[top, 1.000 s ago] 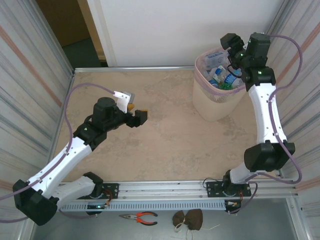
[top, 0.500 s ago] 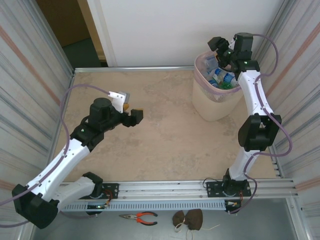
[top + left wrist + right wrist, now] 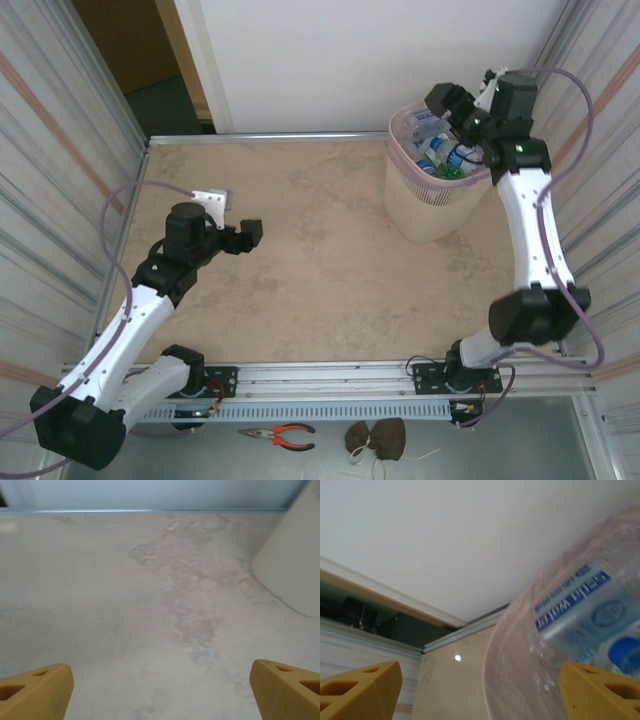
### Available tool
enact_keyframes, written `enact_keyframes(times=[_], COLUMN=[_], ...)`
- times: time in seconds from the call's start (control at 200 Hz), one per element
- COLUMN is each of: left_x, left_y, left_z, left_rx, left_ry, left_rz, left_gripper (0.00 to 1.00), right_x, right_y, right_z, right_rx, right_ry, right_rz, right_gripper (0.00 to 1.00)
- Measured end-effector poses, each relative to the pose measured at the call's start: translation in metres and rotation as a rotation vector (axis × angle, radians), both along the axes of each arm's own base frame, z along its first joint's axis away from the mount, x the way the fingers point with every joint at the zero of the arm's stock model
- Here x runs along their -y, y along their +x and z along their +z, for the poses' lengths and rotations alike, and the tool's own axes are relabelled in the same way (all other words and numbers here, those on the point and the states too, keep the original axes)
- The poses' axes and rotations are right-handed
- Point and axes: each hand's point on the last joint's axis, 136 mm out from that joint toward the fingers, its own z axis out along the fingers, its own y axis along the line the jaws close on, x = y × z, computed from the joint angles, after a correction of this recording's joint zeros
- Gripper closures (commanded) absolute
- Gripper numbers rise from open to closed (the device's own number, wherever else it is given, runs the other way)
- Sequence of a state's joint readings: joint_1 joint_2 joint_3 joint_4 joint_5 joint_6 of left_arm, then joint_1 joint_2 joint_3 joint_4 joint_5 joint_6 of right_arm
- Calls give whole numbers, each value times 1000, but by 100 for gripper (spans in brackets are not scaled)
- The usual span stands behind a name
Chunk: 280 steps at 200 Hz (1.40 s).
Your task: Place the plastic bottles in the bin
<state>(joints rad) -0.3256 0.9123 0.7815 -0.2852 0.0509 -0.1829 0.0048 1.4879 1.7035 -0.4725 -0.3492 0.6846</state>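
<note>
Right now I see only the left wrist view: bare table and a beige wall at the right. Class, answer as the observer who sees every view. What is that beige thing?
Observer: From the top view, it is the bin, with bottles inside.
Operator: Where is the other arm?
Observer: The right gripper hangs over the bin's far rim.
Operator: Is it holding a bottle?
Observer: No. In the right wrist view its fingers stand wide apart with nothing between them.
</note>
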Motion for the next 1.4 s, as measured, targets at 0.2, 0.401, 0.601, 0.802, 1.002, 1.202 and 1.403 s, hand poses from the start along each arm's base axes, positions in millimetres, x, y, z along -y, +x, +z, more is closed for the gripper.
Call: enact_keyframes(times=[0.2, 0.401, 0.601, 0.802, 1.002, 1.202, 1.403], left_x=[-46, -73, -88, -85, -78, -75, -86], left_y=[4, 2, 7, 24, 39, 56, 71], left_z=[-36, -66, -94, -107, -136, -142, -127], left_rx=[-65, -85, -65, -40, 3, 64, 148], left_ry=[57, 143, 212, 272, 329, 323, 265], left_rz=[163, 267, 327, 290, 226, 178, 172], left_gripper=[1, 1, 1, 1, 1, 1, 1], right_x=[4, 11, 19, 19, 26, 35, 45], right_y=[-73, -128, -148, -152, -138, -110, -88], right_z=[-26, -87, -168, -255, -310, -335, -333], right_rx=[11, -2, -77, -137, -132, -100, -28], right_ry=[-171, -322, -418, -554, -646, -695, -705], right_rz=[45, 65, 70, 95, 66, 38, 13], right_gripper=[12, 1, 1, 1, 1, 1, 1])
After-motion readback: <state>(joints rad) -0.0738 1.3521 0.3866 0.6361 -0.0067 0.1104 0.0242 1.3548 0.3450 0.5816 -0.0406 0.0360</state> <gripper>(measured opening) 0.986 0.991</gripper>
